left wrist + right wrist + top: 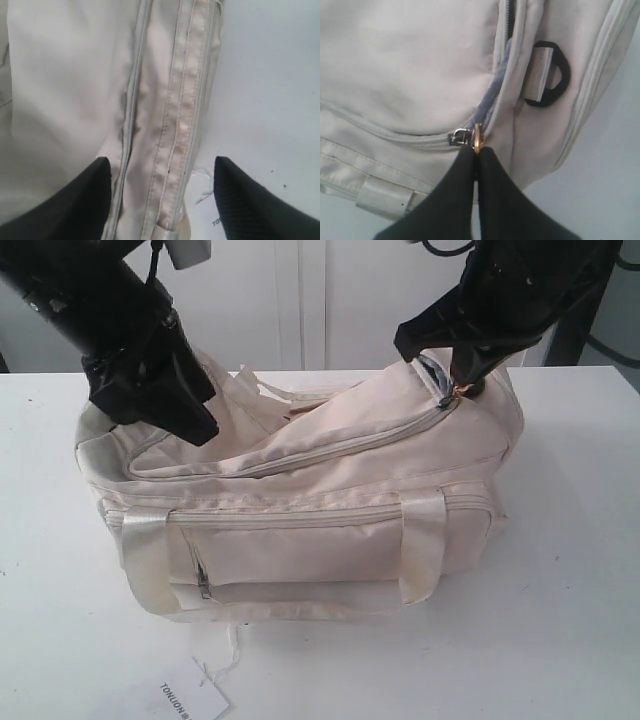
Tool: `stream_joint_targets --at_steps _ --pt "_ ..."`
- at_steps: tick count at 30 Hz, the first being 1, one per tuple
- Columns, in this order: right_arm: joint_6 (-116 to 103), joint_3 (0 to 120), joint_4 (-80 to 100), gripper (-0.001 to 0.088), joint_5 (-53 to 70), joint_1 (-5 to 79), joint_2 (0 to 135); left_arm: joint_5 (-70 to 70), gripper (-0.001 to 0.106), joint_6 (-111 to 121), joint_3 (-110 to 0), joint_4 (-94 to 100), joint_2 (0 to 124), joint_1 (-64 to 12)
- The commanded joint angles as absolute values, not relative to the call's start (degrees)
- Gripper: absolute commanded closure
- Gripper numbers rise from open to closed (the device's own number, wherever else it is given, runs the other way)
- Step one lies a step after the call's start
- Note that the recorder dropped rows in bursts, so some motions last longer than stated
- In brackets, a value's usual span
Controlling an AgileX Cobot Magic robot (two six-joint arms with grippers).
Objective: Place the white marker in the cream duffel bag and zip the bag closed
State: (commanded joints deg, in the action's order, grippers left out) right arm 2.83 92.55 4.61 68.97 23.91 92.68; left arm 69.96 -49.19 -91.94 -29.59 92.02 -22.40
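Observation:
The cream duffel bag (300, 510) lies on the white table, its right end lifted. My right gripper (462, 388) is shut on the gold ring pull (477, 138) of the curved top zipper (300, 455), near the bag's right end. A short stretch of zipper past the slider (460, 136) gapes, showing grey tape. Over the bag's left end, my left gripper (160, 172) hangs open, with the bag's seams (180, 125) between its fingers and nothing gripped. In the exterior view the left gripper (195, 420) hovers above the top panel. The white marker is out of view.
A white paper hang tag (190, 700) on a string lies on the table in front of the bag, also seen as the tag (210, 215) in the left wrist view. A black D-ring (555, 72) sits on the bag's right end. Shiny strap handles (420, 540) drape over the front.

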Motion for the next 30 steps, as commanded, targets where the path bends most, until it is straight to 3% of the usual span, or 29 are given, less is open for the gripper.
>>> stream_joint_targets --at_steps 2,7,8,12,15,24,30 --pt "2.83 92.55 4.61 0.0868 68.97 23.91 92.68 69.96 0.055 -48.51 -91.94 -30.13 92.02 -22.4" --pt "2.83 92.55 4.61 0.0868 68.97 23.91 92.68 69.96 0.101 -48.4 -91.94 -31.55 92.01 -22.4" --pt "2.83 92.55 4.61 0.0868 68.97 23.91 92.68 69.96 0.105 -48.4 -91.94 -31.68 92.01 -22.4" --pt "2.83 92.55 4.61 0.0868 69.24 23.91 92.68 69.96 0.105 -47.97 -91.94 -32.26 91.75 -22.54" --pt "2.6 92.55 4.45 0.0868 69.7 23.91 92.68 68.96 0.105 -46.13 -91.94 -25.39 89.25 -26.8" --pt "2.34 92.55 4.45 0.0868 69.96 23.91 92.68 39.3 0.105 -36.2 -80.27 -2.25 82.84 -46.1" --pt "2.34 92.55 4.45 0.0868 69.96 23.91 92.68 24.13 0.105 -26.48 -70.02 8.6 81.78 -54.26"
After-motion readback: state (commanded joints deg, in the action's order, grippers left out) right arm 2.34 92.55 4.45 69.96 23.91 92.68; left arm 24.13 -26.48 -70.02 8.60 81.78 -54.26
